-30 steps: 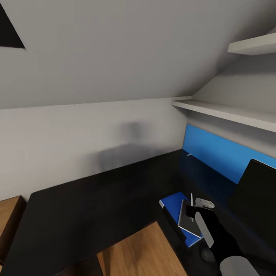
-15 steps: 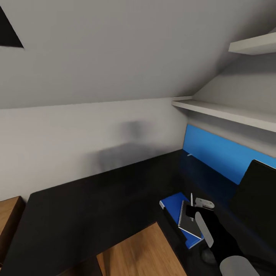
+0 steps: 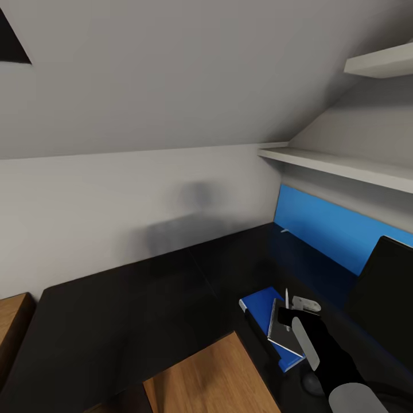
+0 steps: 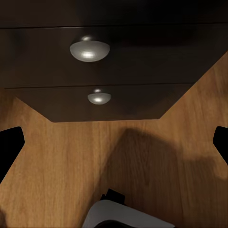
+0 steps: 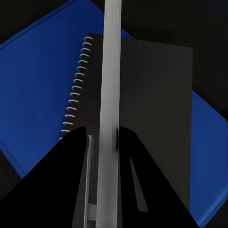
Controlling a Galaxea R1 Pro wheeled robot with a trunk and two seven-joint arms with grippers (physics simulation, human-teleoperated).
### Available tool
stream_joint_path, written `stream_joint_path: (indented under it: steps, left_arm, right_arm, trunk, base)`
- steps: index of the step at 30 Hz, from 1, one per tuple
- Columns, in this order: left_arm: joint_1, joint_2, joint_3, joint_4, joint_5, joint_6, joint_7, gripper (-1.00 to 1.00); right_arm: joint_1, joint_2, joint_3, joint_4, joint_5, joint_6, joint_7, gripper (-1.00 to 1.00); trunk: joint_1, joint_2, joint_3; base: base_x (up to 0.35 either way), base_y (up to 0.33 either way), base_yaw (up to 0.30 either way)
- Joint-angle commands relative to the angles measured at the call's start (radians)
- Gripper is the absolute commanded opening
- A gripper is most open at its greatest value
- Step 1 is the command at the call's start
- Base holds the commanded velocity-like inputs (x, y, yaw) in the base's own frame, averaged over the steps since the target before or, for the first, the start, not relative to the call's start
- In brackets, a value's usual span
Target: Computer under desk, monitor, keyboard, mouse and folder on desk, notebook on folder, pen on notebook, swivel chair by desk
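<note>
From the head camera we look down on the long glossy black L-shaped worktop (image 3: 143, 298), where the flat bright blue folder (image 3: 261, 304) lies near the front edge with the small black wire-bound notebook (image 3: 284, 330) resting on it. Our right claw (image 3: 287, 310) hangs just above the pair, the thin pale silver-white pen (image 3: 287, 298) upright between its fingers. The wide black monitor (image 3: 387, 287) stands close by at the right, a long blue wall panel (image 3: 327, 226) behind it.

From the left wrist camera we see two round silver drawer knobs (image 4: 90, 49) on the dark drawer unit, above the wooden floor (image 4: 142, 161). Only the dark fingertips (image 4: 9, 142) of the left claw show, at opposite edges of the picture, so it stands wide apart and empty.

From the right wrist camera the pen (image 5: 110, 95) runs out from between the right claw's fingers (image 5: 71, 180), which are clamped on it. Beneath lie the notebook (image 5: 152, 104) and folder (image 5: 38, 85). We judge the pen light, stiff and smooth, liable to roll; held at one end, it should be laid flat along the cover.
</note>
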State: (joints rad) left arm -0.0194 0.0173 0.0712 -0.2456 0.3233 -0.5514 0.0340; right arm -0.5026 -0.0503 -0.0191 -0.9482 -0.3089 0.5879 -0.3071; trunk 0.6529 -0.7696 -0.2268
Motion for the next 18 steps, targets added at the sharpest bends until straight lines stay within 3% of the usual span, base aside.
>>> stream_joint_path:
  steps: [1, 18]
  left_arm:
    - [-0.001, 0.0, 0.003, 0.0, -0.006, -0.002, 0.003, 1.0]
    - [-0.001, 0.0, 0.004, 0.0, -0.006, -0.002, 0.003, 1.0]
  right_arm:
    - [-0.001, 0.0, 0.001, -0.001, -0.012, 0.003, -0.007, -1.0]
    - [-0.001, 0.0, 0.001, -0.001, -0.011, 0.003, -0.007, -1.0]
  trunk:
    - [0.004, -0.008, -0.005]
    - [0.069, -0.127, -0.058]
  base:
    - [0.0, 0.0, 0.0]
    - [0.0, 0.0, 0.0]
